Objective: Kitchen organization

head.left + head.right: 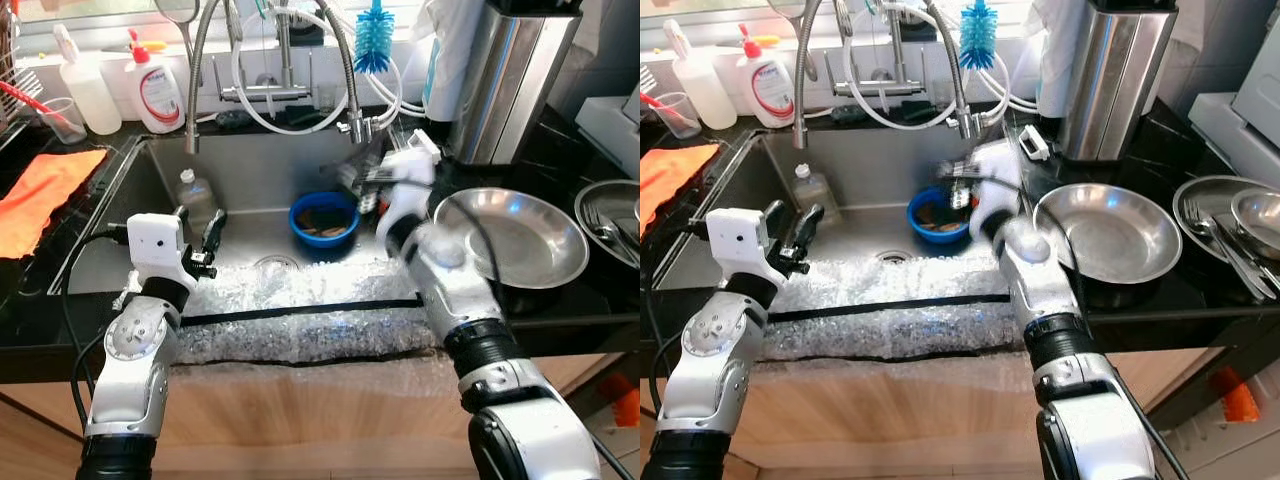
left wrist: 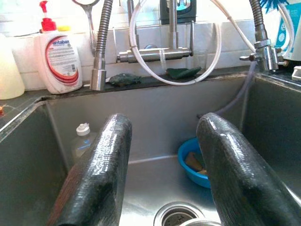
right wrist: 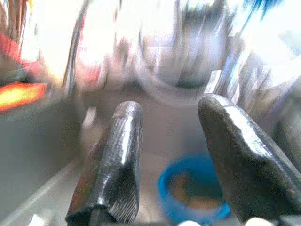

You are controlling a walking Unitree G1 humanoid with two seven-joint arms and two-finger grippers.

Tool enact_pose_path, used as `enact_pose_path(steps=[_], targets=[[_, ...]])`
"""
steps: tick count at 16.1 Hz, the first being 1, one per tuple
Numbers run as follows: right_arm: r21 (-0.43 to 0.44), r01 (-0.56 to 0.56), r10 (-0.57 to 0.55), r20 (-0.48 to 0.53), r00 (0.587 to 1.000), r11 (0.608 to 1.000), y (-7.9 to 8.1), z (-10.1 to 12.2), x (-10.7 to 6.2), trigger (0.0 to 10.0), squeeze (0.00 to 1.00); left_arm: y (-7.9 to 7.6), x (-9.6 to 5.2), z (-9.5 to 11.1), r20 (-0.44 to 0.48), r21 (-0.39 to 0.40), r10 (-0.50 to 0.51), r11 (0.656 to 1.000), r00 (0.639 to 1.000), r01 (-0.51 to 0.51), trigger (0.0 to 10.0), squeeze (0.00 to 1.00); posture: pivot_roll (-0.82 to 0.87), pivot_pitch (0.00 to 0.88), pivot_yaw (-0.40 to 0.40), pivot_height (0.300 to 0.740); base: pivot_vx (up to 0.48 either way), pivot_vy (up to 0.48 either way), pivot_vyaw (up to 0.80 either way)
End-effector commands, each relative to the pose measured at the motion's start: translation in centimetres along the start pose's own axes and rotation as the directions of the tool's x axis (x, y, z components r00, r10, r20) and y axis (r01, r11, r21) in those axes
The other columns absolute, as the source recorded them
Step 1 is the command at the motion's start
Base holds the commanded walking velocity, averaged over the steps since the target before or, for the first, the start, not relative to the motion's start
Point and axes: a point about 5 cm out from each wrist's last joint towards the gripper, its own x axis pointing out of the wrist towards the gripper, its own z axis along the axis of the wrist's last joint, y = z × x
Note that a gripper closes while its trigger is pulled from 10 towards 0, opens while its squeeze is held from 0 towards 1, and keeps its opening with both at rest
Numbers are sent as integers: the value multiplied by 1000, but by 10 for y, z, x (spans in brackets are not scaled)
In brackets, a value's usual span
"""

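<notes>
Both grippers over sink (image 1: 110, 255), jaws wide apart, nothing held. Left gripper (image 1: 200, 235) near bottle (image 1: 196, 196); right gripper (image 3: 171, 160), blurred, above blue bowl (image 1: 324, 222). Pan (image 1: 520, 240) on right counter.

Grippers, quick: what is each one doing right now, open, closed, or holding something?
Left gripper: open, holding nothing, over the sink.
Right gripper: open, holding nothing, above the blue bowl.

blue bowl (image 1: 324, 218) | upright, sponges inside | sink (image 1: 260, 170) floor, right of clear bottle (image 1: 193, 196)
</notes>
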Motion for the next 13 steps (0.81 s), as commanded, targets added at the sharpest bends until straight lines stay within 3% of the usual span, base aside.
enact_pose_path(steps=[1,3,4,8,10,13], targets=[[-46,74,-68,125,990,996,-5,24,-5,10000,0,4,-1,11,41,48,6,999,999,-8,10000,0,-81,0,46,740,0,0,0],[-49,125,-113,197,974,991,-8,37,-20,10000,0,8,-3,13,45,63,8,998,999,-11,10000,0,-85,0,48,740,0,0,0],[-73,174,-153,227,962,982,-13,41,-40,10000,0,11,-5,13,43,71,13,997,999,-16,10000,0,-92,0,51,740,0,0,0],[-48,293,-277,215,937,955,-18,33,-81,10000,0,11,-7,11,40,73,18,997,999,-21,10000,0,-102,0,59,740,0,0,0],[-46,308,-294,190,937,950,-14,23,-91,10000,0,10,-6,12,49,66,30,997,998,-33,10000,0,-104,0,63,740,0,0,0],[-20,307,-298,193,935,952,-8,23,-91,10000,0,9,-2,14,58,46,34,998,998,-36,10000,0,-95,0,61,740,0,0,0]])
